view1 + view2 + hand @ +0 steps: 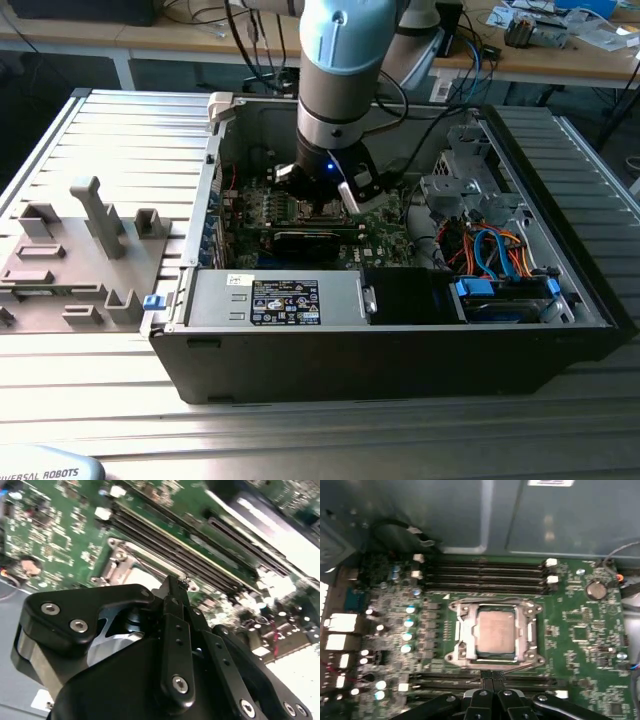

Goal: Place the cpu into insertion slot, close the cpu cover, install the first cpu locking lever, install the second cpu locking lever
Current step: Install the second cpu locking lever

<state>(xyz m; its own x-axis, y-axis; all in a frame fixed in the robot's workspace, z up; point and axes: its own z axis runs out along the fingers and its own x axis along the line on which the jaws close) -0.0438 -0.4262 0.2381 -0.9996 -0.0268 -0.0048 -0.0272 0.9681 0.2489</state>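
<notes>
The cpu (pixel 495 632), a silvery-grey square, lies flat in the insertion slot on the green board. The cpu cover (pixel 464 630), a silvery frame, lies closed around it, so the slot's black recess is hidden. A thin metal lever (pixel 520 666) runs along the socket edge nearest my fingertips. My gripper (pixel 493 676) hangs just beside that edge with its black fingers pressed together; I see nothing held between them. From behind, the same gripper (pixel 183 583) points at the socket's corner (pixel 120 560). In the exterior view the gripper (pixel 322 198) is low over the board inside the open case.
Long black memory slots (pixel 485 572) run along the socket's far side. Inside the case sit a power supply (pixel 275 300) at the front and a drive cage with orange and blue cables (pixel 490 265) on the exterior view's right. A grey fixture tray (pixel 80 250) lies outside, left.
</notes>
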